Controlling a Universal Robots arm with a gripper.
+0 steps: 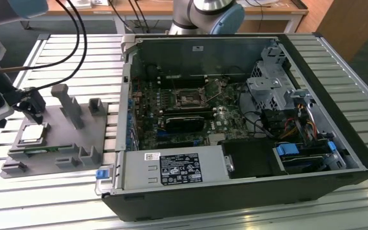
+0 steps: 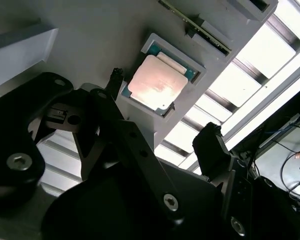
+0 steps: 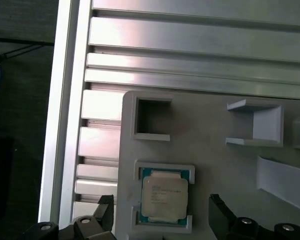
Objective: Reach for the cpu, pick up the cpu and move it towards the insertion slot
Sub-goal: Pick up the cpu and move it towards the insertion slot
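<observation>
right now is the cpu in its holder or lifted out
In: the cpu lies flat in the grey holder, gripper open around it.

At the slatted aluminium bench's (image 1: 69, 52) edge on the exterior view's left, the black gripper (image 1: 19, 117) hangs just above the silvery square cpu (image 1: 32, 134) lying in a grey plastic tray (image 1: 75, 143). The silver-framed insertion slot (image 1: 189, 99) sits inside the open black computer case (image 1: 235, 191).

Robotics lab by the look: open PC case (image 1: 235, 203) on slotted alu bench (image 1: 101, 72), robot arm base (image 1: 206, 19), desks (image 1: 267, 9) behind
</observation>
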